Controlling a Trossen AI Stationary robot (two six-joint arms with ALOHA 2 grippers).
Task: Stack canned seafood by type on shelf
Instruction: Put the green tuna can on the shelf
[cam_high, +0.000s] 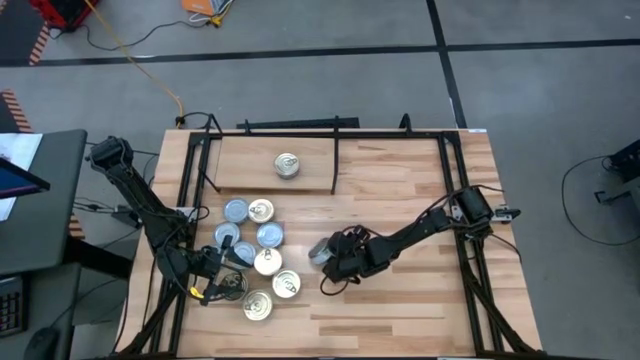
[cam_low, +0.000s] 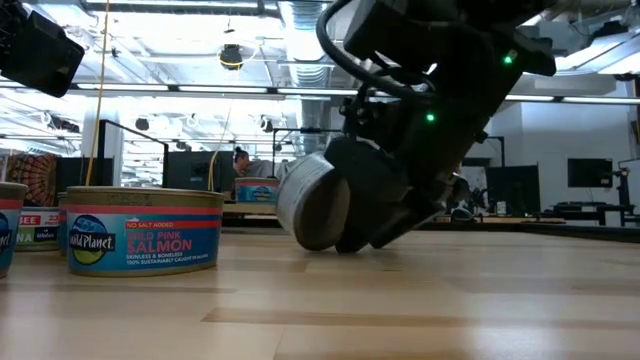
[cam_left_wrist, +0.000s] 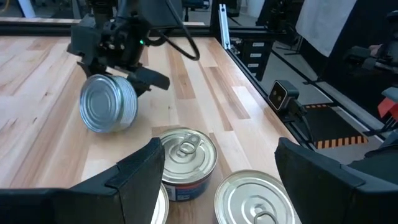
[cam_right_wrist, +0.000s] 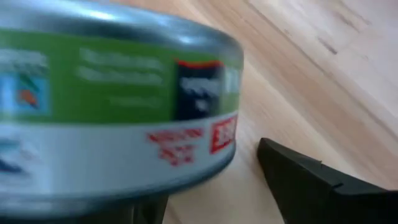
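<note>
Right gripper (cam_high: 322, 252) clamped on one tin (cam_left_wrist: 109, 103), tilted onto its edge, rim just touching or barely off the tabletop (cam_high: 400, 210), green label toward the wrist. The cluster of tins (cam_high: 255, 255) sits beside it, toward the left arm. The shelf (cam_high: 270, 172) lies well beyond the gripper, at the table's far edge, one tin (cam_high: 287, 165) already on it.

Left gripper (cam_high: 222, 283) hangs with fingers spread, holding nothing, directly above the near tins of the cluster.

Risks, as judgement: the tin is held at a slant, so it could pivot or slip out during the carry. Swinging low toward the shelf may catch the black frame or divider rod. The two arms are near each other; a wide sweep could knock the cluster.

Surface: pale butcher-block planks, smooth, a salmon tin (cam_low: 140, 228) standing flat. Room behind: open workshop, ceiling lights, monitors, a person seated far off.
</note>
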